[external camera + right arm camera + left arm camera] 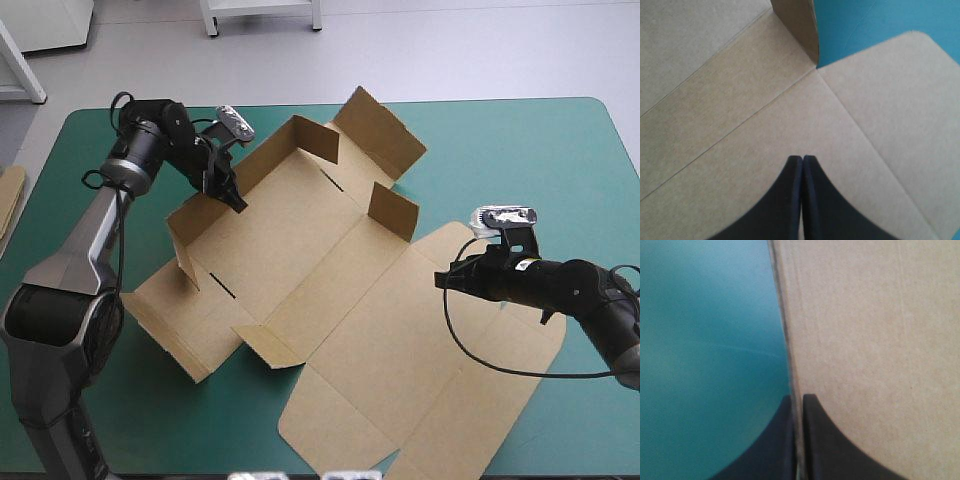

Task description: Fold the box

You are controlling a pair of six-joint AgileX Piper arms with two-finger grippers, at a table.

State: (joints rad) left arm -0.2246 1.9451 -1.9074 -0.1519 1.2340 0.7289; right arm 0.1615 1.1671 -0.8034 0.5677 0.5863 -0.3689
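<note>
Brown box (300, 230) lies diagonally, lid pointing near-right. Left gripper (240, 204) pinches its far-left wall. The right gripper (440, 279) is closed, empty.

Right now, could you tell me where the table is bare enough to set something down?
The widest bare teal-green cover lies at the far right corner, beyond the right gripper. A smaller patch sits at the near edge between the left arm and the box. The middle is crowded: the box sprawls there, the left gripper clamping its raised wall.
</note>
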